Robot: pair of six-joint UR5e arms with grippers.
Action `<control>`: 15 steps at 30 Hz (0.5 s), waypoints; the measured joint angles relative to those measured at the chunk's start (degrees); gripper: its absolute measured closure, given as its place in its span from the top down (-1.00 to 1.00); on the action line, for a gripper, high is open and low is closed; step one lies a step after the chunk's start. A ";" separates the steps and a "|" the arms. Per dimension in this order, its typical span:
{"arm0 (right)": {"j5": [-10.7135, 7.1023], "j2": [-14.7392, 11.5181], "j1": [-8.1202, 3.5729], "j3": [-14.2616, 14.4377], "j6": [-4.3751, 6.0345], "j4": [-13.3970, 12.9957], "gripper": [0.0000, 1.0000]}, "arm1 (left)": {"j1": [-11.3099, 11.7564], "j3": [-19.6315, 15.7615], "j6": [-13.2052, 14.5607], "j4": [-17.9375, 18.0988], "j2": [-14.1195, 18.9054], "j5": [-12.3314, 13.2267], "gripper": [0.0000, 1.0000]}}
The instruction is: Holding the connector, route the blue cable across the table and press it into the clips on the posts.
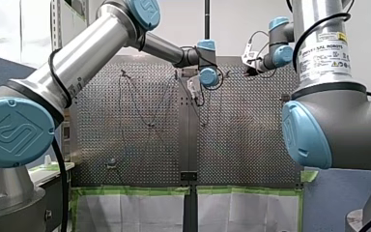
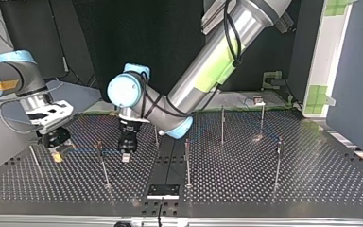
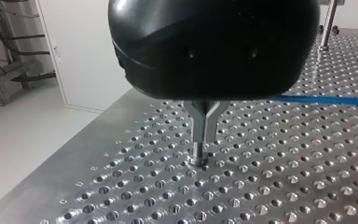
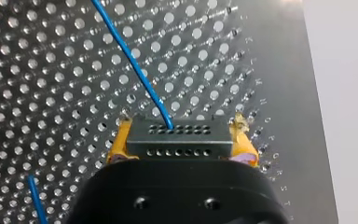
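In the right wrist view my right gripper [image 4: 182,126] is shut on a dark grey connector [image 4: 177,140], clamped between its yellow pads [image 4: 120,142]. The blue cable [image 4: 130,58] leaves the connector's face and runs away over the perforated table. At the top view's left the same gripper [image 2: 56,144] hangs just above the table. From it the cable [image 2: 82,151] stretches past a post [image 2: 103,165] towards my left gripper [image 2: 126,157]. My left gripper [image 3: 199,149] has its metal fingers shut, tips above the table surface. The cable [image 3: 326,100] passes beside it, partly hidden by the black body.
Several thin upright posts stand on the perforated table [image 2: 312,179]: one near the middle [image 2: 187,161], others towards the top view's right [image 2: 222,125] [image 2: 278,161]. A small black plate [image 2: 163,190] lies at the near edge. The table's edge [image 3: 93,140] lies beside my left gripper.
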 joint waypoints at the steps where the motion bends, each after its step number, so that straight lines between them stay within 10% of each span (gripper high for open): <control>1: -0.03 0.02 -0.05 0.00 0.00 0.00 -1.00 | 0.02 0.00 0.00 -0.23 0.00 0.07 -0.98; 4: -0.28 0.05 -0.46 -0.05 -0.08 -0.01 -1.00 | -0.07 -0.01 -0.06 -0.79 0.01 0.27 -0.60; 5: -0.36 0.07 -0.59 -0.07 -0.13 -0.01 -1.00 | -0.15 0.00 -0.10 -0.92 0.01 0.34 -0.18; 9: -0.54 0.11 -1.05 -0.09 -0.27 -0.05 -1.00 | -0.58 -0.20 -0.33 -1.30 0.02 0.58 -0.06; 10: -0.56 0.12 -1.10 -0.09 -0.29 -0.05 -1.00 | -0.72 -0.38 -0.46 -1.45 0.02 0.61 0.68; 11: -0.58 0.15 -1.13 -0.09 -0.31 -0.03 -1.00 | -0.85 -0.53 -0.57 -1.59 0.02 0.62 0.95; 15: -0.61 0.19 -1.19 -0.10 -0.46 -0.02 -1.00 | -1.27 -1.07 -0.93 -2.26 0.06 0.64 1.00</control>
